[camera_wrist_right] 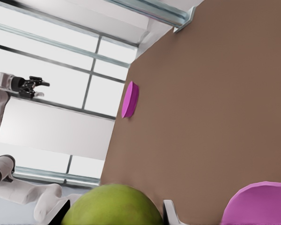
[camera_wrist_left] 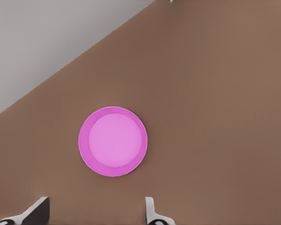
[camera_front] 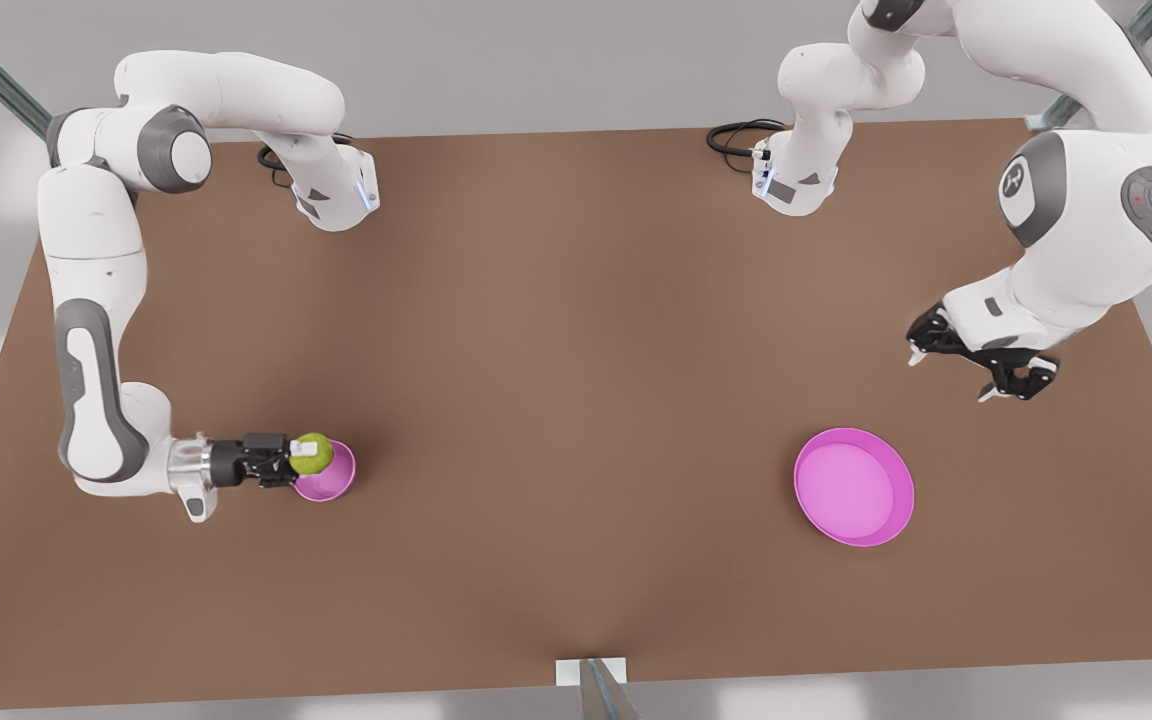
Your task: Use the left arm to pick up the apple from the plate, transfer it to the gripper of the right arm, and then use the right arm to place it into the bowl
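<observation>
The yellow-green apple [camera_front: 312,454] is held in my right gripper [camera_front: 298,460], which is shut on it at the front view's left. It hangs over the far left rim of the small pink bowl [camera_front: 338,480]. In the right wrist view the apple [camera_wrist_right: 113,206] fills the gap between the fingers [camera_wrist_right: 171,212], and the bowl [camera_wrist_right: 260,204] lies just beside it. The wide pink plate [camera_front: 854,487] lies at the front view's right with nothing on it. My left gripper [camera_front: 950,378] hovers open above and behind the plate [camera_wrist_left: 113,141]; its fingertips [camera_wrist_left: 152,212] frame bare table.
The brown table [camera_front: 576,330] stretches between the two arms. The far-off plate [camera_wrist_right: 129,99] and the left gripper [camera_wrist_right: 30,86] appear in the right wrist view. A small white bracket [camera_front: 591,672] sits at the table's front edge.
</observation>
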Motion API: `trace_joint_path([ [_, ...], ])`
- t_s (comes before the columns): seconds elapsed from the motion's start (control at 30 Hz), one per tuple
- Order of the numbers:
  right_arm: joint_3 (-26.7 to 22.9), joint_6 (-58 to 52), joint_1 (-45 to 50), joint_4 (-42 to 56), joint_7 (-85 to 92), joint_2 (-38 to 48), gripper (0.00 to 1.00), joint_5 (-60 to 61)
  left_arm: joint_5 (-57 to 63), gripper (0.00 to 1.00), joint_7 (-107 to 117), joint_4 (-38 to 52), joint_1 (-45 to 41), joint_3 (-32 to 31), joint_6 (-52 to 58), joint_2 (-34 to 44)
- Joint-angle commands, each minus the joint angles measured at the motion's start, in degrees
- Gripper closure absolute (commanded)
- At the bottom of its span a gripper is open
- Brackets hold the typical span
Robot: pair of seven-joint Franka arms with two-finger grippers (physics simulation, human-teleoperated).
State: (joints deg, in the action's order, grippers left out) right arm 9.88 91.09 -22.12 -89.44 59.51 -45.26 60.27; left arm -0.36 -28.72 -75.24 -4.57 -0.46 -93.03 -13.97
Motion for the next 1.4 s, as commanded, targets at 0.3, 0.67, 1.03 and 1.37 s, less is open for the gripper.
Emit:
trace_joint_path([
  [0.3, 0.1, 18.6, 2.3, 0.1, -3.3, -0.3, 0.26, -9.8, -1.8, 0.00, 39.8, 0.8, 1.0, 0.3, 1.4, -0.9],
  [0.67, 0.1, 21.5, 3.2, -1.6, -5.2, -0.3, 0.01, -12.0, -2.1, 0.00, 39.8, 0.8, 1.1, 0.3, 1.6, -0.6],
  [1.03, 0.1, 16.0, 2.7, -1.9, -13.1, 3.2, 0.00, -14.9, -2.3, 0.00, 39.8, 0.8, 1.1, 0.2, 1.7, -0.6],
  [1.37, -6.3, 7.4, 20.0, 14.6, -46.3, 25.3, 0.00, -55.3, -1.9, 0.00, 33.7, 1.1, 1.2, 0.1, 2.1, -0.5],
])
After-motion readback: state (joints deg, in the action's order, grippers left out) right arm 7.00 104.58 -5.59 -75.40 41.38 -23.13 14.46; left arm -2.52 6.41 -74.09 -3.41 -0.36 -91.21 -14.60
